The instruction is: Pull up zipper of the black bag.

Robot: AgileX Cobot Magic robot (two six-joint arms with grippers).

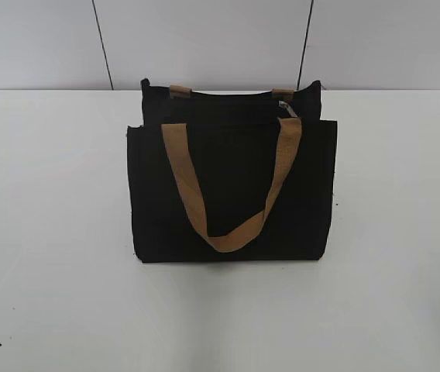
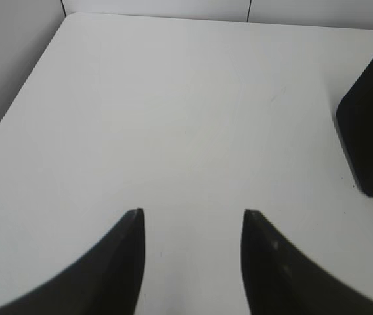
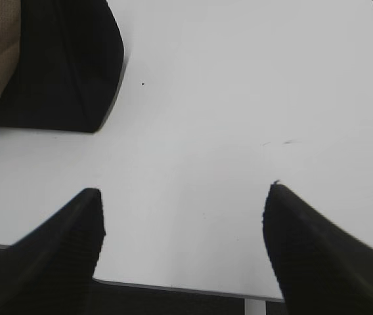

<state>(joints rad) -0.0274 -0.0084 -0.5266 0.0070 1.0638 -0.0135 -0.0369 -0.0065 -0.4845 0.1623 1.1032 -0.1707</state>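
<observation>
From my station I see the black bag (image 1: 232, 190) standing upright near the middle of the white surface (image 1: 49, 271), its broad front face turned toward the exterior camera. One tan handle (image 1: 232, 194) hangs down over that front panel in a long loop, and the second handle (image 1: 180, 91) shows only as short tan ends at the rear top edge. The zipper (image 1: 288, 109) runs along the top opening; I can make out a small silvery glint near the right end of it, though it is too small for me to say how far the zip is closed. Neither arm appears in the exterior view. My left claw (image 2: 192, 220) hovers over bare surface with its two dark fingers (image 2: 124, 262) spread apart and nothing between them; a black corner of the bag sits at the right edge of the left wrist view, well apart from the fingertips. My right claw (image 3: 185, 197) is likewise held wide, fingers (image 3: 62, 243) parted over the near edge of the surface and gripping nothing. In the right wrist view the bag's lower corner and a strip of tan handle lie at the upper left, clear of the claw. Both claws point in toward the surface, one on each side of the bag.
</observation>
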